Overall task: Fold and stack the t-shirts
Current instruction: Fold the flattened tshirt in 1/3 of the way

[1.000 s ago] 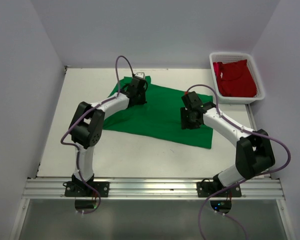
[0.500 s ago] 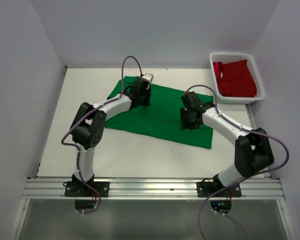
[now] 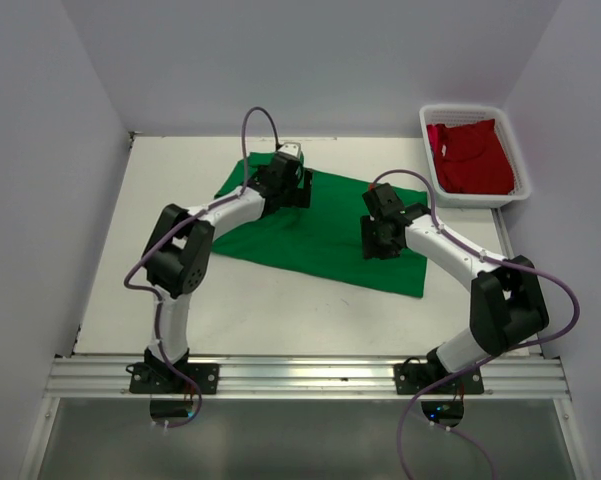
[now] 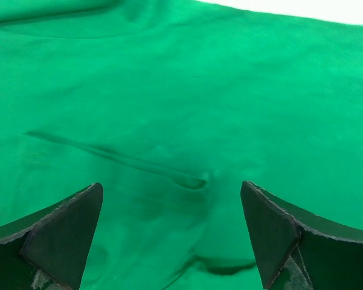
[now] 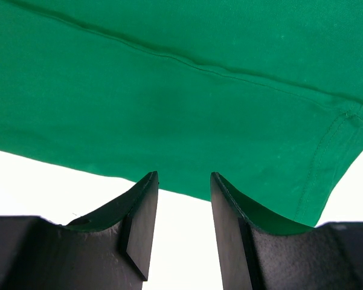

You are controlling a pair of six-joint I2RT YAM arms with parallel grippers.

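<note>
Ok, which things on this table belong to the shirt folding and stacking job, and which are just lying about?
Belongs to the job:
- bright green cloth t-shirt, spread on the table
- red cloth t-shirt, lying crumpled in the basket

Just lying about:
- white plastic mesh basket, far right corner, only holding the red one
- white table itself

Two t-shirts, one spread out and one bundled.
The bright green t-shirt [image 3: 320,240] is laid nearly flat on the bench [image 3: 280,310], set at a slant, with a shallow crease raised in its cloth (seen from the left wrist); the red t-shirt [image 3: 470,155] is heaped, crumpled, in the white basket [image 3: 462,108] at the far right.
</note>
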